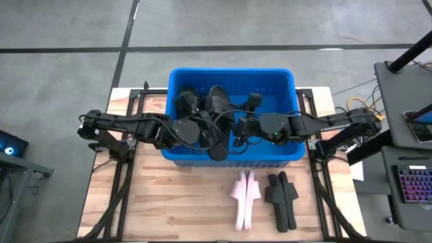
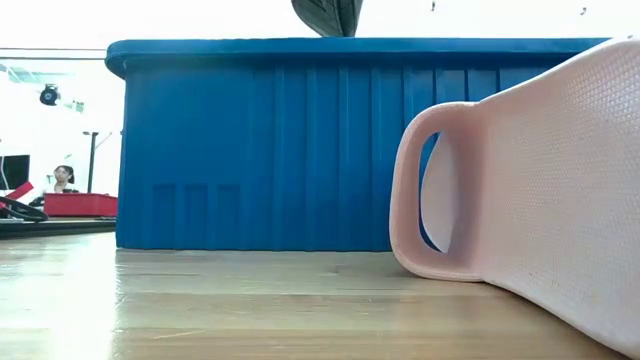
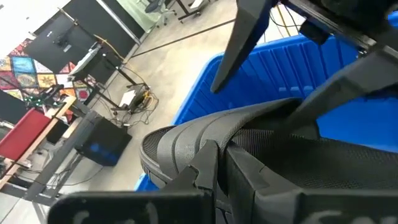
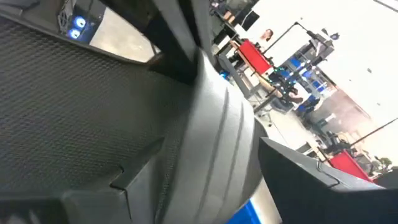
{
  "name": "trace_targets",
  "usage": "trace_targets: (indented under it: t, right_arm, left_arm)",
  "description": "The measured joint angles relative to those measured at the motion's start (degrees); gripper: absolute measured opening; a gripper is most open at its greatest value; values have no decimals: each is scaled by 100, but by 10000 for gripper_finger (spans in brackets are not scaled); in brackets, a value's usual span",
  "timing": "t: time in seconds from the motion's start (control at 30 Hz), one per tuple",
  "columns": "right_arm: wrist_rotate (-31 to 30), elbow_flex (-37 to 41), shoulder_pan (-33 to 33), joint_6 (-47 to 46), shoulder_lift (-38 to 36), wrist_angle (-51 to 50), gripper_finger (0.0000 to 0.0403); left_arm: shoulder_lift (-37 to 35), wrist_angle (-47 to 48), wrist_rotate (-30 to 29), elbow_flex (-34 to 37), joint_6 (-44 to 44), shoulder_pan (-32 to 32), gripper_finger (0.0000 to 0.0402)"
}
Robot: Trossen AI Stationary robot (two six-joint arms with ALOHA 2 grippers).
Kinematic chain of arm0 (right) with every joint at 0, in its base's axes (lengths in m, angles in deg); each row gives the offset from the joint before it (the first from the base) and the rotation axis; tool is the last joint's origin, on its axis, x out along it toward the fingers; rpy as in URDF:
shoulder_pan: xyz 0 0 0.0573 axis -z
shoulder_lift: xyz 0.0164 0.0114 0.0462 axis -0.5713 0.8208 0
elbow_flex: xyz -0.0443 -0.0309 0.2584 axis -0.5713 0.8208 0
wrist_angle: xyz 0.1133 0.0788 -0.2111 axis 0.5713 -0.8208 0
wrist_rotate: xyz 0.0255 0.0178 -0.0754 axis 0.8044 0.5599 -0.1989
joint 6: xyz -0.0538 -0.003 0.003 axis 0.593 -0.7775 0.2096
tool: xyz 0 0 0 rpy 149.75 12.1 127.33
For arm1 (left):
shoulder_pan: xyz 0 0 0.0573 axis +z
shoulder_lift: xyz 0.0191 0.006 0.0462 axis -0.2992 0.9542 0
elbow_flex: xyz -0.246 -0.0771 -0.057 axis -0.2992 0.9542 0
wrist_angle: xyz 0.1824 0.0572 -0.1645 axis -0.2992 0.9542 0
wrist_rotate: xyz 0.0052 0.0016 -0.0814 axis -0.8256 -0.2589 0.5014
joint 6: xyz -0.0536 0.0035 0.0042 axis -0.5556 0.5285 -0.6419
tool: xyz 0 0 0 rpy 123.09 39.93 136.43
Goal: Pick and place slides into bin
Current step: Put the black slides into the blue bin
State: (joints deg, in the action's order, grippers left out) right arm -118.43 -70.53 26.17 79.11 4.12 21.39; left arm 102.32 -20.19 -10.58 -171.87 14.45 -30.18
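Left tool (image 1: 202,131) pinches black slide (image 1: 217,108) above bin (image 1: 233,156); right tool (image 1: 237,128) spread, alongside same slide. Pink pair (image 1: 246,196), black pair of slides wait on counter (image 1: 169,202). Advice: lower slide well inside walls, release, keep arms apart.

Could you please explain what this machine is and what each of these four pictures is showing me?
It is a robot with two dark arms at a wooden table, putting sandals into the blue bin. One picture looks straight down, one looks level across the tabletop, and two come from cameras on the arms' wrists. Both arms reach over the bin: the left hand is shut on a black slide held above it, and the right hand is right beside that slide. On the table in front of the bin lie a pair of pink slides and a pair of black slides, side by side.
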Motion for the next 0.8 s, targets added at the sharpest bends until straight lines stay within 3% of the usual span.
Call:
trace_targets:
  t: [0.23, 0.43, 0.53, 0.67, 0.8]
  right_arm:
    - [22, 0, 37, -424, 30, -26, 197]
    - [23, 0, 40, -388, 26, -54, 80]
    - [25, 0, 40, -399, 21, -58, 22]
    - [38, 1, 43, -430, 21, -93, 13]
    - [-27, 4, 90, -428, 23, -106, 11]
  left_arm:
    - [-9, -26, 212, 0, 560, 4, 0]
    - [-38, -17, 306, 0, 582, 4, 0]
    - [-153, -58, 846, 0, 564, 8, 3]
    - [-282, -129, 1145, 0, 708, -9, 34]
    - [-450, -109, 1118, 0, 765, -15, 100]
